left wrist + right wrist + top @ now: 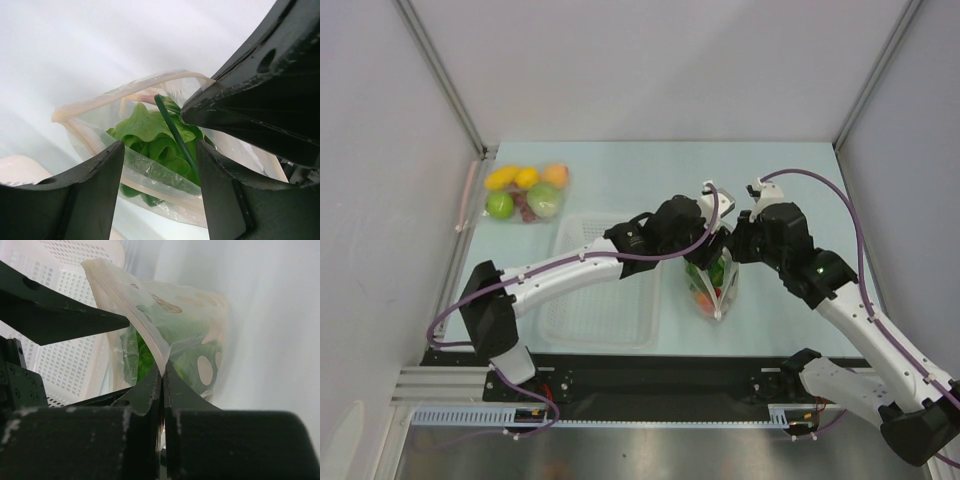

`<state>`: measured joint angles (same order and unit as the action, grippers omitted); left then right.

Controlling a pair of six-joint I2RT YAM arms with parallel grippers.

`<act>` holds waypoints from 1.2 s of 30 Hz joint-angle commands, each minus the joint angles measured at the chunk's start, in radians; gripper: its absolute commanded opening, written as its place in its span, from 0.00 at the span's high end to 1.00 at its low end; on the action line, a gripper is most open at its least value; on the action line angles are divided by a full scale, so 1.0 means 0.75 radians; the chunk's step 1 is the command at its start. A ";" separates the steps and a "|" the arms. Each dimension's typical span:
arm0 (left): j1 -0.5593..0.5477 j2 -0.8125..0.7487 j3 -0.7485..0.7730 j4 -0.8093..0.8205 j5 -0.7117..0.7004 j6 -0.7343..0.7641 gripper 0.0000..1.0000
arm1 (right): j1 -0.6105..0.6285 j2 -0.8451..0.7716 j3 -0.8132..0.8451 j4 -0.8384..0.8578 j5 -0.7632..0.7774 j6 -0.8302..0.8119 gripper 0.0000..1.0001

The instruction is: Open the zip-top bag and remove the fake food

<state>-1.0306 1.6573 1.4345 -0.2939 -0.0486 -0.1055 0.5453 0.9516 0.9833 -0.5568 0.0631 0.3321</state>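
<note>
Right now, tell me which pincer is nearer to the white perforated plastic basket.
Left. The left pincer hangs open just right of the basket, at the clear crinkly zip-top bag; the right pincer, shut on that bag's edge, sits beyond it, farther right.

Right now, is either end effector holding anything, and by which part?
The right end effector is shut on the zip-top bag, pinching the zip strip at its mouth. The left end effector is open, straddling the rim without clamping it.

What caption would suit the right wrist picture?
The right gripper pinches the edge of the zip-top bag, green lettuce inside, white basket behind.
</note>
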 commanded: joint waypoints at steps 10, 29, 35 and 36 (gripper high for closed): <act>0.010 0.081 0.014 0.065 0.022 -0.029 0.36 | 0.003 -0.044 -0.002 0.043 -0.011 0.024 1.00; 0.008 0.193 0.032 0.011 -0.060 -0.129 0.42 | 0.003 -0.058 -0.027 0.037 -0.009 0.026 1.00; 0.002 0.169 0.014 -0.031 -0.068 -0.125 0.67 | 0.003 -0.050 -0.035 0.049 -0.011 0.032 1.00; 0.000 0.141 0.010 -0.036 -0.066 -0.123 0.68 | 0.003 -0.048 -0.033 0.049 -0.006 0.032 1.00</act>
<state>-1.0294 1.7969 1.4364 -0.2901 -0.0841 -0.1867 0.5457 0.9283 0.9592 -0.5545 0.0620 0.3470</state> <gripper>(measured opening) 0.328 0.012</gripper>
